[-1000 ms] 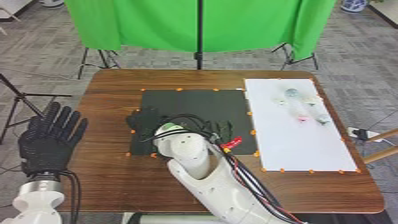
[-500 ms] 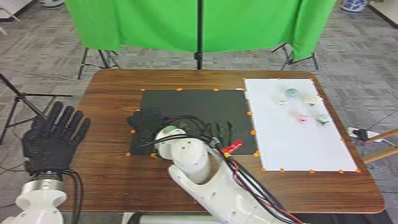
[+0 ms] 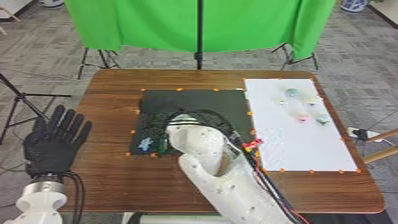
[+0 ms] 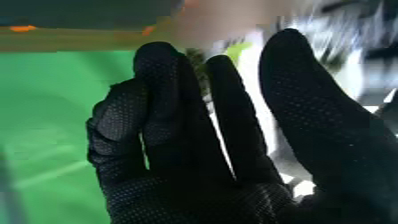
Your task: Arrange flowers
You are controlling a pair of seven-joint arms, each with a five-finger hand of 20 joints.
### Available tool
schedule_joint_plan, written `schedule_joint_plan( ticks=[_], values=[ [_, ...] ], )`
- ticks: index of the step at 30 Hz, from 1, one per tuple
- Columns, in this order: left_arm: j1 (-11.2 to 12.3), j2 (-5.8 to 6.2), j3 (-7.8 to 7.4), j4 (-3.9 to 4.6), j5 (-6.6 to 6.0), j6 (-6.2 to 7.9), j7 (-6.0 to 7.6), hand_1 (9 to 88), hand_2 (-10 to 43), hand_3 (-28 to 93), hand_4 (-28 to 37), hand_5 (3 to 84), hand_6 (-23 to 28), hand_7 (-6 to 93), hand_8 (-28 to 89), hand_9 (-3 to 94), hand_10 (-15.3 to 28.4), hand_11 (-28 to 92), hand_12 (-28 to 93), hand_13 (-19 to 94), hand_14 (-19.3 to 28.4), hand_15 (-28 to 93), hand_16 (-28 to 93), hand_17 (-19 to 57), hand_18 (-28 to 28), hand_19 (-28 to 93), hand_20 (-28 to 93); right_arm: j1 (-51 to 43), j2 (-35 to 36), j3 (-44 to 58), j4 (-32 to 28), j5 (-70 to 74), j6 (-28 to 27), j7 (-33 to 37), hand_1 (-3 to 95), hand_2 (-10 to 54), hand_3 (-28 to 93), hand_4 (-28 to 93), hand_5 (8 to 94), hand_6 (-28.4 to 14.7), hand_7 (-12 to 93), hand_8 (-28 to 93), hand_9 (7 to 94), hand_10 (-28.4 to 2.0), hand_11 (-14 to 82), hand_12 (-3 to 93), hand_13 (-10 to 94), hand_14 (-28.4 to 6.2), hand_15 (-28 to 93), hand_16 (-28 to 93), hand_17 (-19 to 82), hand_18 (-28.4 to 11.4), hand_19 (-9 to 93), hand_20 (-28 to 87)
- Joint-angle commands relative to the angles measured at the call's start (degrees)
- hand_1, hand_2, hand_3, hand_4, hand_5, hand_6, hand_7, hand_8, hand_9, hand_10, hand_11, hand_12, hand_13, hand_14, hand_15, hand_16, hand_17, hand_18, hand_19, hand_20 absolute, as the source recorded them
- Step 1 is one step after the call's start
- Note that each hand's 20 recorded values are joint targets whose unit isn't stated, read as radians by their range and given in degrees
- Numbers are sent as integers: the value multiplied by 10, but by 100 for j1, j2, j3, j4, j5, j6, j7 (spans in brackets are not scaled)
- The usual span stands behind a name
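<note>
flowers (image 3: 303, 118) are being borne by the white sheet (image 3: 306, 147); the right hand (image 4: 191, 192) is being held spread, thumb apart, so a light, slow, crush-free pinch is probably being called for.

A brown wooden table (image 3: 133, 185) carries a dark mat (image 3: 200, 100) and a white sheet (image 3: 311, 150), edged with orange tabs (image 3: 179, 89).

We see small pale flowers (image 3: 302, 118) on the white sheet (image 3: 298, 150), set apart, bluish, pink, greenish, whitish, a blue shape (image 3: 146, 144) on the black mat (image 3: 209, 99), too small to tell.
</note>
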Motion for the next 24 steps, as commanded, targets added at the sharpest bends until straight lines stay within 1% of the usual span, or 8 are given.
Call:
schedule_joint_plan(
  ticks=[1, 8, 13, 16, 18, 19, 21, 24],
  values=[
    [224, -151, -108, -47, 45, 70, -139, 306, 176, 714, -266, 459, 65, 136, -90, 401, 140, 191, 136, 317, 146, 452, -25, -34, 147, 338, 199, -127, 1383, 1264, -854, 734, 681, 1222, 480, -95, 786, -283, 518, -80, 179, -93, 533, -212, 202, 195, 517, -186, 640, 269, 341, -259, 899, 384],
    [327, -162, -212, -117, 61, 34, -126, 306, 177, 713, -267, 459, 66, 135, -90, 401, 139, 190, 136, 316, 146, 451, -25, -34, 148, 338, 199, -874, 2506, 2568, -1185, 1082, 322, 2195, 487, -95, 798, -283, 519, -87, 159, -90, 491, -227, 162, 182, 468, -195, 559, 211, 312, -263, 859, 356],
    [355, -171, -234, -131, 34, 66, -114, 305, 178, 713, -267, 459, 66, 135, -90, 401, 140, 189, 136, 317, 146, 450, -24, -34, 148, 338, 199, -1218, 2638, 3201, -933, 1309, 245, 2606, 494, -95, 822, -283, 489, -91, 148, -93, 442, -225, 124, 160, 396, -200, 389, 128, 257, -243, 710, 250],
    [310, -156, -193, -126, 33, 94, -142, 304, 178, 713, -267, 458, 66, 135, -90, 402, 140, 189, 136, 317, 146, 450, -24, -34, 147, 337, 198, -1396, 2708, 3385, -857, 1259, 4, 2598, 510, -95, 832, -283, 483, -91, 144, -96, 425, -214, 118, 152, 376, -200, 354, 117, 246, -239, 693, 224],
    [302, -154, -169, -171, -69, 305, -129, 304, 178, 713, -267, 458, 67, 135, -90, 402, 140, 189, 136, 317, 146, 450, -24, -34, 147, 338, 198, -1374, 2676, 3446, -658, 1339, -154, 2529, 520, -95, 835, -283, 484, -86, 145, -97, 420, -207, 117, 150, 369, -198, 346, 116, 237, -239, 689, 218],
    [294, -161, -156, -140, -87, 254, -126, 304, 178, 714, -267, 459, 68, 136, -89, 402, 140, 190, 136, 317, 146, 450, -24, -34, 147, 338, 198, -1309, 2663, 3414, -516, 1318, -260, 2527, 521, -95, 839, -283, 484, -84, 146, -98, 414, -201, 118, 148, 367, -196, 339, 117, 233, -238, 682, 212],
    [270, -170, -112, -142, -94, 348, -112, 304, 179, 714, -267, 462, 70, 137, -89, 403, 141, 192, 137, 317, 147, 451, -24, -34, 147, 340, 199, -1246, 2645, 3406, -313, 1369, -375, 2407, 525, -95, 844, -283, 478, -74, 147, -102, 402, -190, 112, 138, 362, -192, 323, 118, 229, -235, 664, 199],
    [219, -174, -85, -128, -80, 323, -145, 304, 179, 714, -267, 464, 71, 139, -89, 404, 142, 196, 138, 319, 147, 454, -24, -34, 147, 341, 199, -1289, 2603, 3372, -176, 1120, -213, 2225, 532, -95, 838, -283, 471, -64, 151, -105, 392, -173, 105, 127, 374, -180, 305, 121, 247, -232, 667, 193]
  ],
)
